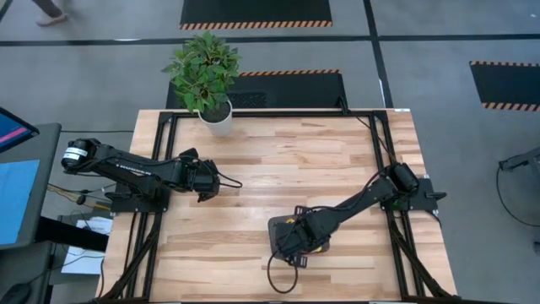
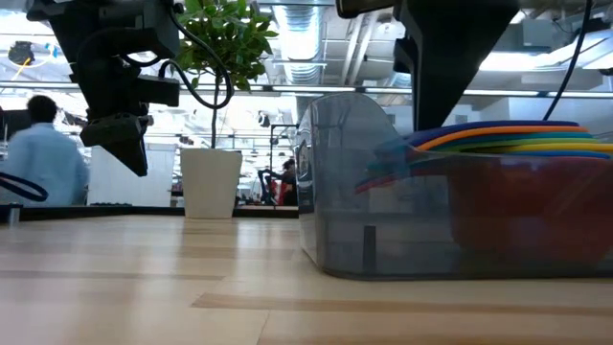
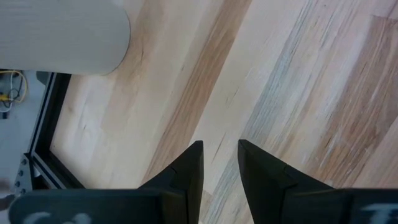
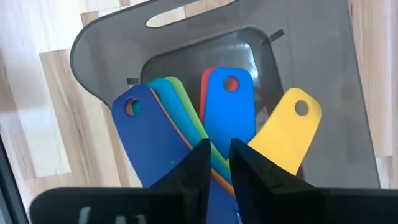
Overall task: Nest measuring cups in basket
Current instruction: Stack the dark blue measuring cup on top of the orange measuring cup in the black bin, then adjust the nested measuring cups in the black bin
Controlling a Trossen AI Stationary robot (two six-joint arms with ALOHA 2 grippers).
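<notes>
The measuring cups (image 4: pixel 217 124) sit only partly stacked inside the basket (image 4: pixel 311 56), which rests on the table (image 1: pixel 278 169) toward its front edge, right of the middle. From this the nesting looks unfinished, and the step in hand seems to be the right gripper's reach to grasp a cup.

The right gripper (image 4: pixel 216 163) hangs directly above the handles, its fingers set a narrow gap apart. Nothing is visibly pinched between them, though I cannot tell for sure whether the tips touch a handle below. The left gripper (image 3: pixel 219 163) waits over bare wood on the left side, clear of the table, with its fingers slightly apart and empty.

Once the cups are all nested, the last move calls for lifting the right gripper straight up so no handle is dragged out of the fan, then pulling the arm back.

Counts: 1 basket. In the right wrist view 5 handle colours show plainly: dark blue, light blue, green, a brighter blue and yellow, with thin edges of red and orange peeping between them, so 7 cups seems likely but the lower ones are hidden. 1 potted plant (image 1: pixel 205 76) stands at the far edge, and 2 arms are in view
</notes>
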